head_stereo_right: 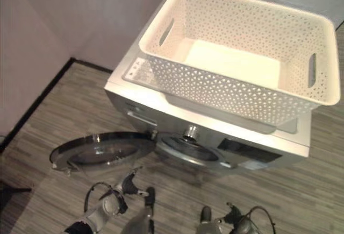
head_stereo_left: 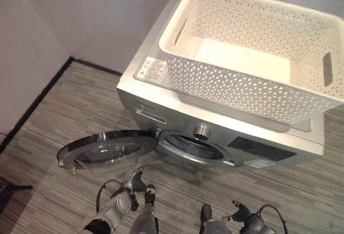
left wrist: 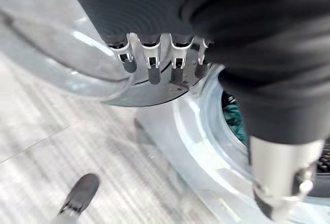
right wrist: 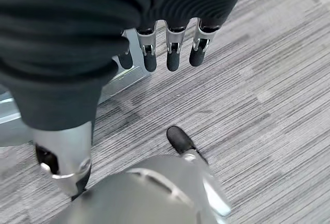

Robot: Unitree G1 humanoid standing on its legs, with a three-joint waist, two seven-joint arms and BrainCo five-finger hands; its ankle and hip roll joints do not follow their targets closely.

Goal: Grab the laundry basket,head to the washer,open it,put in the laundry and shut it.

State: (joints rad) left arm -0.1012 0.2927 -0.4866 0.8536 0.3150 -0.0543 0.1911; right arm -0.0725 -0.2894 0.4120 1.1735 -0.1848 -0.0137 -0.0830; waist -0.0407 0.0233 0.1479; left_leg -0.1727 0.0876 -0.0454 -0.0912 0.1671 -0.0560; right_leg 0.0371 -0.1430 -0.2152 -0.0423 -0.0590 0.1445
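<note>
Two hands hang low in front of the washer (head_stereo_left: 215, 132): the left hand (head_stereo_left: 135, 181) just before the swung-open round door (head_stereo_left: 105, 149), its fingers (left wrist: 149, 62) relaxed and holding nothing, and the right hand (head_stereo_left: 243, 212) over the striped grey floor (head_stereo_left: 64, 115), likewise slack and empty. Past the left hand's fingers the door's glass bulges, and beyond it a bit of teal laundry (left wrist: 236, 121) lies inside the drum opening. Farther up come the control knob (head_stereo_left: 202, 130), a dark display panel (head_stereo_left: 260, 149) and a label sticker (head_stereo_left: 152, 70) on the lid, its print too small to read. The white perforated laundry basket (head_stereo_left: 252, 51) stands on top of the washer, looking empty, against pale walls (head_stereo_left: 80, 13).
</note>
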